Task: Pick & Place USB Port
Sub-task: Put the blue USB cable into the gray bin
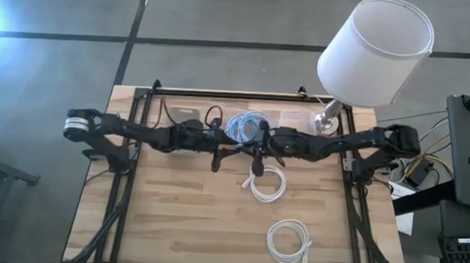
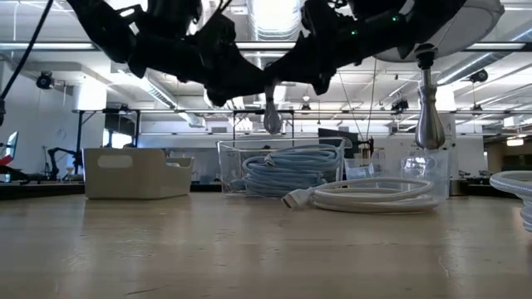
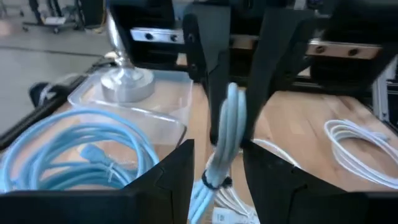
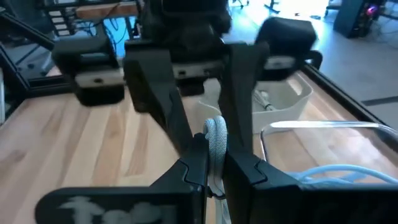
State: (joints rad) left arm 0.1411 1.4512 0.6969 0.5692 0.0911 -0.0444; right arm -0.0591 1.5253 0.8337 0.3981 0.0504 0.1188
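Observation:
A light-blue USB cable, bundled into a narrow loop (image 3: 227, 130) and bound by a dark tie (image 3: 214, 182), hangs in the air above the table's middle, small in the low view (image 2: 272, 118). My two grippers meet there nose to nose. The right gripper (image 4: 214, 149) (image 1: 250, 151) comes from the table's right and is shut on the bundle. The left gripper (image 3: 217, 149) (image 1: 227, 151) comes from the left and is open. Its fingers stand on either side of the same bundle, with a gap wider than the cable. My right gripper pinches the blue bundle between its two fingers (image 3: 214, 118), just below the looped upper end (image 4: 215, 129), coming level from the table's right and lying across the bundle. The loop sticks up past the fingers. The rest hangs below them, lifted clear of the table.
A clear bin (image 1: 228, 131) with more coiled blue cables (image 3: 74, 149) sits at the far middle, and a white bin (image 1: 183, 113) lies left of it. A lamp (image 1: 375, 50) stands at the far right. Two white cable coils (image 1: 266, 183) (image 1: 288, 241) lie on the near half.

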